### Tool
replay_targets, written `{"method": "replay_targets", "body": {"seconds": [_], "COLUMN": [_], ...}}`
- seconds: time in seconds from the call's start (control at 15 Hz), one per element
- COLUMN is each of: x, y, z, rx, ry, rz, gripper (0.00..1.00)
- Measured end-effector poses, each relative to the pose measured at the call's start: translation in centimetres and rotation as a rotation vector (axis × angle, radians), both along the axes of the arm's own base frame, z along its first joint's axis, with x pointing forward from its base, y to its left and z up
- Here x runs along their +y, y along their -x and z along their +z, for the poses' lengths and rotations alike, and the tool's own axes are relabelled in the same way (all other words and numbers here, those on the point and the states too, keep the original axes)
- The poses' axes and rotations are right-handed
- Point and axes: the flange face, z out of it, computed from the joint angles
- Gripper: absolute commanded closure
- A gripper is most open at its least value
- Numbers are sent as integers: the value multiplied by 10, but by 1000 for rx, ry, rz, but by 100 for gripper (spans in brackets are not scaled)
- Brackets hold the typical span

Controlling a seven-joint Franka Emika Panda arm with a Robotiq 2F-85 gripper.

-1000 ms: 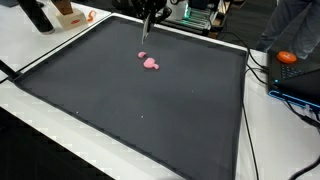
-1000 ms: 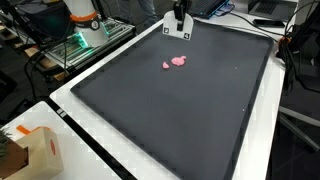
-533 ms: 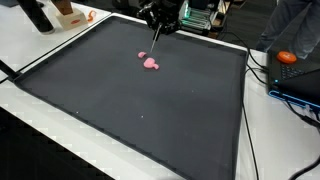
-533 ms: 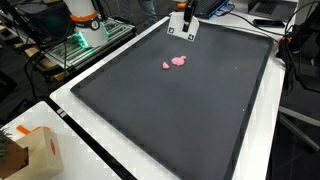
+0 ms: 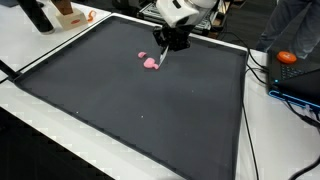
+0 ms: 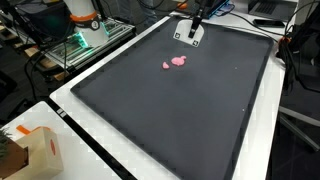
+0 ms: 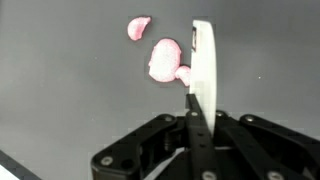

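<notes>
— Near the far edge of your black mat [image 5: 150, 120] lie two pink bits: a larger pink piece [image 5: 152, 64] and a smaller pink piece [image 5: 142, 55] just beside it. You can see a thin gap between them in both exterior views.

— Agreed. Your gripper [image 5: 159, 56] is right by the larger one. In the wrist view its fingers [image 7: 201, 50] are closed on a single pale strip, held between them.

— That strip sits just to the side of the larger pink piece [image 7: 163, 60], on the side away from the smaller pink piece [image 7: 138, 28], and it covers part of a little knob sticking out of the larger piece. You can't tell from that view whether it touches.

— Nor from an exterior view, where your gripper [image 6: 193, 37] looks a little apart from the larger pink piece [image 6: 180, 60] and farther from the smaller pink piece [image 6: 168, 66].

— Both pieces lie flat on the mat, which rests on your white table [image 5: 40, 52].
</notes>
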Motion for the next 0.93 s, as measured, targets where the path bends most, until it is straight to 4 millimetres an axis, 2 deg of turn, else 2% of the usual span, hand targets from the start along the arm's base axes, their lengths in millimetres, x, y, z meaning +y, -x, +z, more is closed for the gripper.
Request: {"method": "replay_targets", "body": {"seconds": [0.33, 0.93], "x": [9, 1], "y": [-12, -35], "z": [-15, -21], "rx": [11, 14], "ry": [0, -23], "rz": [9, -17], "gripper": [99, 99]}}
